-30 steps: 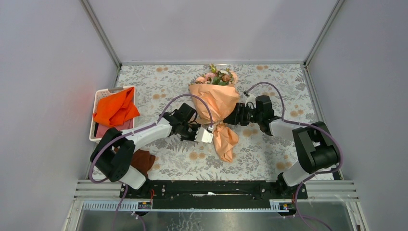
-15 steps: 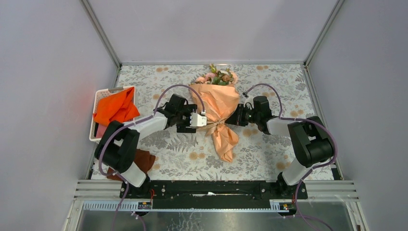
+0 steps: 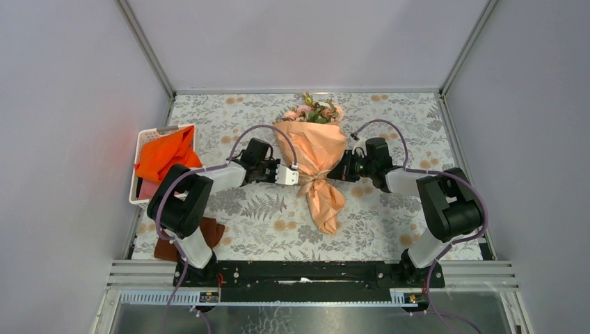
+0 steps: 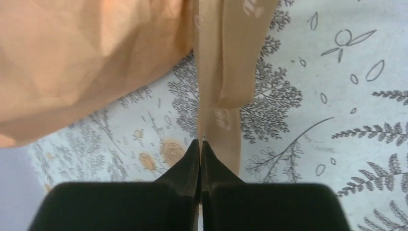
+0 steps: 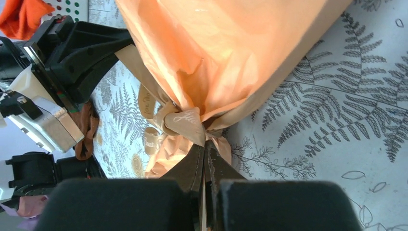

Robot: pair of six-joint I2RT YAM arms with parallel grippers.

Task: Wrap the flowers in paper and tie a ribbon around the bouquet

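Since second ago: left claw (image 4: 200, 142) moved up to bouquet (image 3: 314, 149) neck, pinched shut on ribbon (image 4: 219, 57); right claw (image 5: 206, 147) closed on ribbon by knot; tightening pull likely next

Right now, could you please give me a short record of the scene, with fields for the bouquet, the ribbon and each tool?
bouquet: lies on the table, flowers toward the far edge, tail toward the arms
paper: wrapped around the stems, gathered at the waist
ribbon: knotted around the waist
left tool: shut on a ribbon strand, left of the bouquet
right tool: shut, tips at the knot; grip on ribbon unclear
basket: left edge, holds an orange cloth
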